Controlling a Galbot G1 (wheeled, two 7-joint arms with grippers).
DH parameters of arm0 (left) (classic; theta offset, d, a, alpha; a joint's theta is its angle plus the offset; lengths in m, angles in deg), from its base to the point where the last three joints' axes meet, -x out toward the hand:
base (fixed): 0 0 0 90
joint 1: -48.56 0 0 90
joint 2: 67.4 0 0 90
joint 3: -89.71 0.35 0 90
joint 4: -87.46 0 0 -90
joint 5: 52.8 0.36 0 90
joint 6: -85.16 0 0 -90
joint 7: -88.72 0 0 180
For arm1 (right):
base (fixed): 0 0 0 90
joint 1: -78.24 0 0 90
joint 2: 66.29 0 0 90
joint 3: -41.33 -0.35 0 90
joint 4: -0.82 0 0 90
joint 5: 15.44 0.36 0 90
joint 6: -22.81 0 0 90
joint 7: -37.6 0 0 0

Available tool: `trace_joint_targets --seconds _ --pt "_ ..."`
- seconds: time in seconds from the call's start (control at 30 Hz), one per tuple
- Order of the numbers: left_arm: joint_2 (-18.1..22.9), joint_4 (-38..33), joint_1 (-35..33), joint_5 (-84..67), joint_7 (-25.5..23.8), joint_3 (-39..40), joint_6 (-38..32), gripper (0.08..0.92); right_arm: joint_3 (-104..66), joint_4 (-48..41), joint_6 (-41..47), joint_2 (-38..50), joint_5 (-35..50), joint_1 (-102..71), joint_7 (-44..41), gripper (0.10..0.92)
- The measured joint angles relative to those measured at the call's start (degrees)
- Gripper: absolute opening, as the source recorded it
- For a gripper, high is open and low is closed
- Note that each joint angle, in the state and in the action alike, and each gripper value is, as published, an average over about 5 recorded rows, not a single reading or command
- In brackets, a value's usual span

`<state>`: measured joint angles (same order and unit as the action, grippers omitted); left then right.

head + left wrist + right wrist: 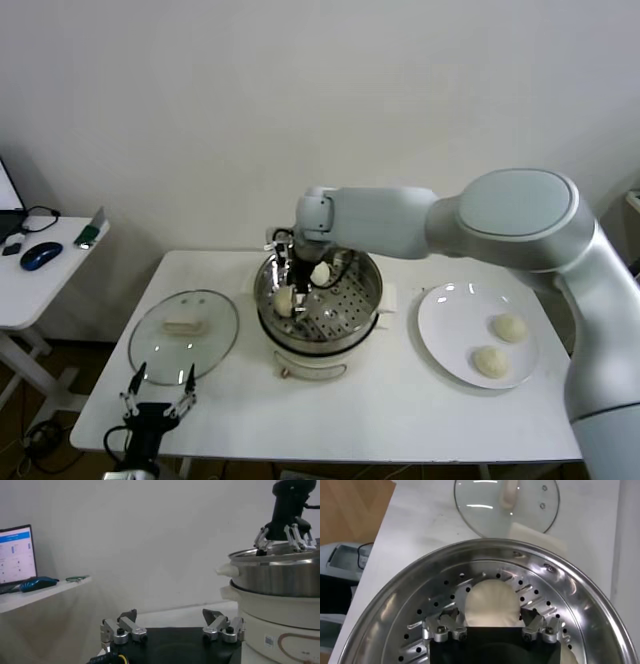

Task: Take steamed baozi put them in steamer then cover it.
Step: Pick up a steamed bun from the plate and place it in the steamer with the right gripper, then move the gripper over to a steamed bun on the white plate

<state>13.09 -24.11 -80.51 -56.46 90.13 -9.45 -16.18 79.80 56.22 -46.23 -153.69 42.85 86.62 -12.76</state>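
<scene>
- Right tool [291,284] is inside the steamer [366,270], fingers spread, with a baozi [490,602] lying free on the tray between them.
- Two buns [498,346] wait on the plate [445,345], on the right arm's side.
- Left tool [158,398] sits released near the cover [183,335].

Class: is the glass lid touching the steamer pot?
Apart. The head view shows the glass lid lying flat on the table, bare white tabletop between it and the steamer pot.

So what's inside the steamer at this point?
Two baozi lie on the perforated tray of the steamer, with the right claw, open, above one. The claw and arm hide part of the tray. The cover lies on the table.
</scene>
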Motion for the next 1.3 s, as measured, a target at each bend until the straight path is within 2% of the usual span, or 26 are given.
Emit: trace_joint_targets --seconds 0.27,0.53,0.9,1.3 --pt "-0.1 -0.1 0.3 0.2 0.0 0.0 0.3 0.823 -0.8 2.9 -1.5 6.0 -3.1 5.2 -3.7 0.823" --pt "-0.4 0.2 0.2 1.0 0.3 0.4 0.9 0.823 -0.1 9.7 -2.8 17.7 -8.5 10.3 -6.4 0.823" --pt "-1.2 -0.3 -0.3 1.4 0.4 0.3 1.7 0.823 -2.0 19.0 -4.3 36.8 -22.5 8.3 -7.6 0.823" --pt "-0.6 -1.0 -1.5 3.4 0.5 -0.5 2.3 0.823 -10.4 20.3 -7.1 50.9 -38.6 -5.4 -8.7 0.823"
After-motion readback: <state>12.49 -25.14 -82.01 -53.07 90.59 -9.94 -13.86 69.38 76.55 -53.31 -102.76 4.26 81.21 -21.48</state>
